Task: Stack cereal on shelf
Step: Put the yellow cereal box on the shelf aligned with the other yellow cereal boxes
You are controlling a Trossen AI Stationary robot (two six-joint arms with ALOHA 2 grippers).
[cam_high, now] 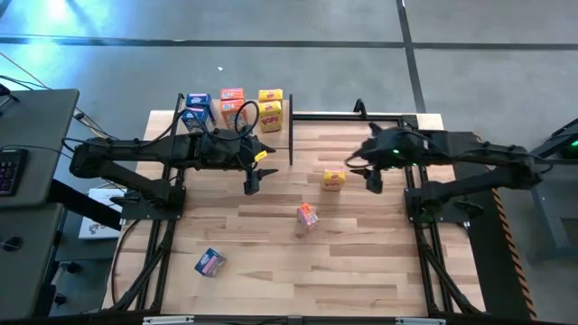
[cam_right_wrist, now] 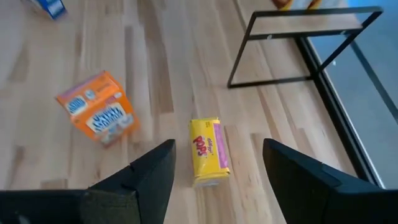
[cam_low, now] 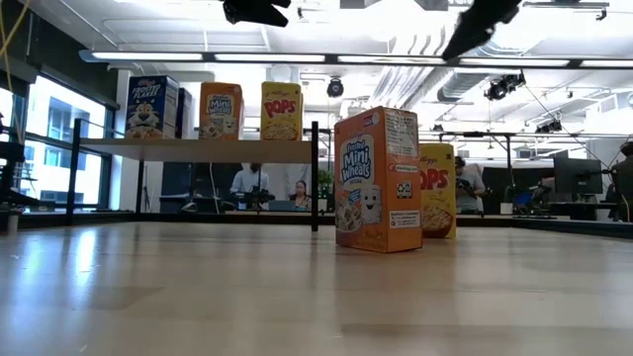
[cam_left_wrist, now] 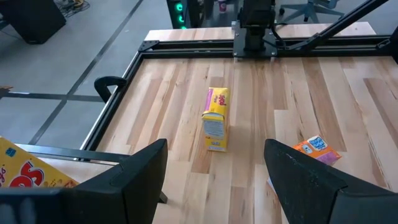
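Observation:
The shelf (cam_low: 208,148) stands at the table's far left, its right edge (cam_high: 290,135) a black bar. Two blue (cam_high: 197,106), two orange (cam_high: 232,101) and two yellow cereal boxes (cam_high: 270,108) stand upright on its board. On the table a yellow box (cam_high: 333,180) and an orange box (cam_high: 307,216) stand upright near the middle, and a blue box (cam_high: 209,262) lies near the front left. My left gripper (cam_high: 253,181) hovers open beside the shelf. My right gripper (cam_high: 373,181) hovers open, above and to the right of the yellow box (cam_right_wrist: 208,152). Neither holds anything.
A black metal frame (cam_high: 361,116) runs along the table's far and right edges. Bare wood lies across the table's near half and right of the loose boxes. People sit at desks in the room beyond the table (cam_low: 465,188).

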